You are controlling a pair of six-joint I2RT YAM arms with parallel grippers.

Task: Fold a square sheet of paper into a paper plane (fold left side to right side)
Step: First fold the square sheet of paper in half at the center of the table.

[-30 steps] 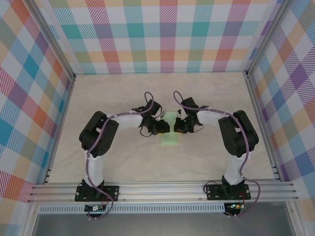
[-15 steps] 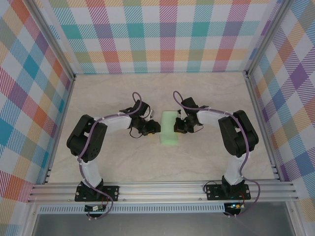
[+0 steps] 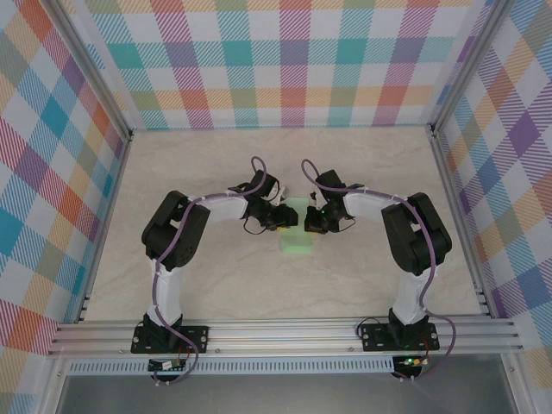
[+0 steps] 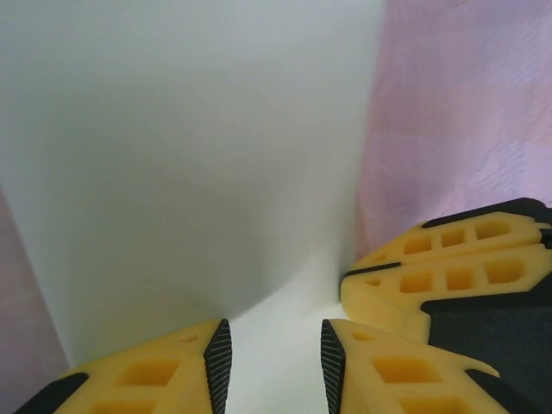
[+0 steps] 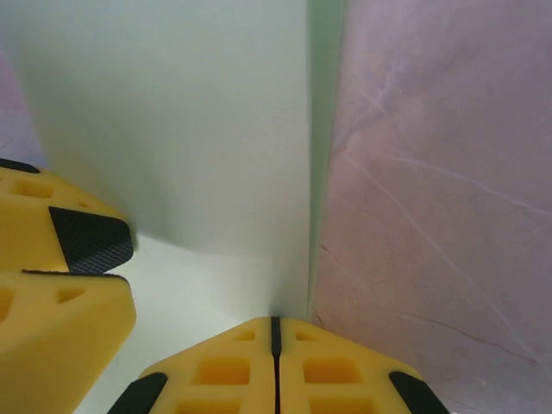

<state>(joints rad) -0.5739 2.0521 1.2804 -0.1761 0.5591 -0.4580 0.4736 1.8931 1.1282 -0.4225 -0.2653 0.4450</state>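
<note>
The square sheet of paper (image 3: 298, 235) lies mid-table as a narrow pale green strip, folded over on itself. My left gripper (image 3: 287, 219) hovers low over its left part; in the left wrist view its jaws (image 4: 272, 355) stand apart with the pale paper (image 4: 190, 155) beneath and nothing between them. My right gripper (image 3: 313, 222) is shut, its tips (image 5: 276, 324) down on the sheet (image 5: 172, 112) near its right edge, where a thin green lower layer peeks out. The two grippers nearly touch: the left gripper's fingers (image 5: 52, 259) show in the right wrist view.
Pale marbled tabletop (image 3: 216, 172) surrounds the sheet. Plaid walls (image 3: 293, 60) close the back and both sides. An aluminium rail (image 3: 285, 332) with both arm bases runs along the near edge.
Half a second ago the left gripper had swung left, off the sheet; now it is back over the sheet's left part. The right gripper and the paper have not moved.
</note>
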